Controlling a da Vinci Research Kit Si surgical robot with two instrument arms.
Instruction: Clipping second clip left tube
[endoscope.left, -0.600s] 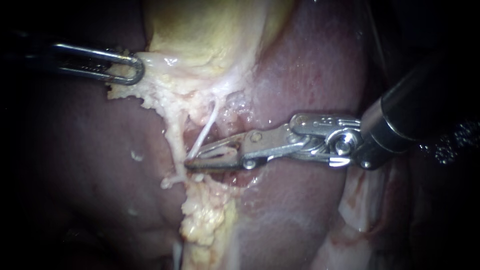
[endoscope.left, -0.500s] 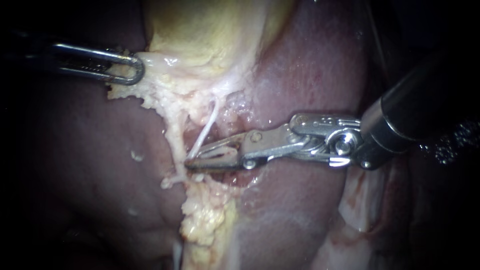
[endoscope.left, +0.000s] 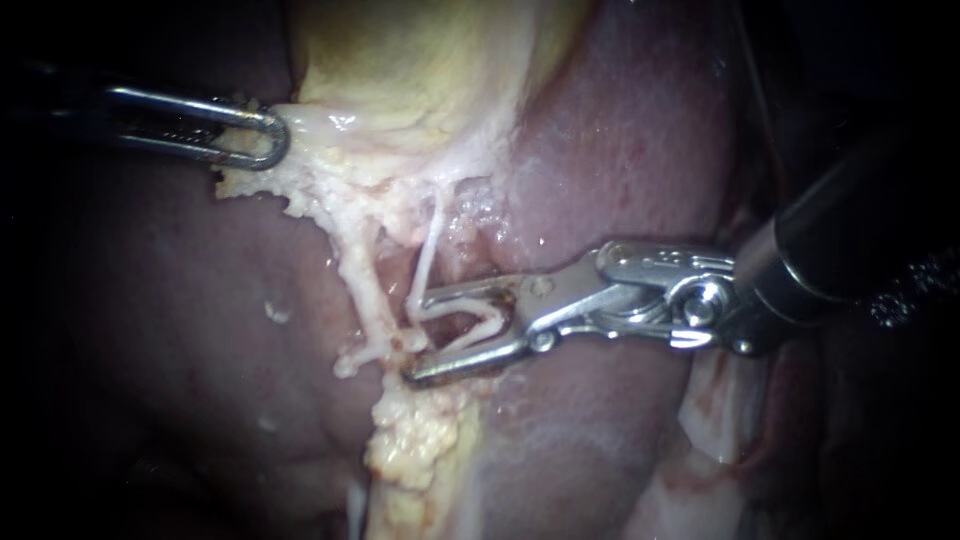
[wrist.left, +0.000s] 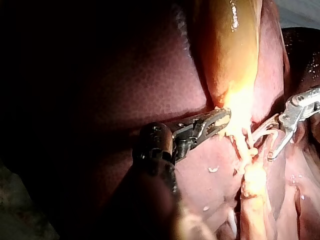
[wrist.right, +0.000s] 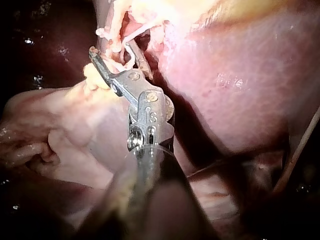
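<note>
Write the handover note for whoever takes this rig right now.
Left instrument: jaws shut on the pale tissue at the gallbladder's lower edge.
Right instrument: jaws open, with the thin white tube running down to the upper jaw's tip and an open white clip in the gap between them, beside the liver.
Done: the open jaws hold a clip at the tube, not yet around it.
Left: no clip can be made out on the tube. Check for one, probably close to place it if it is missing, then back the jaws off.
</note>
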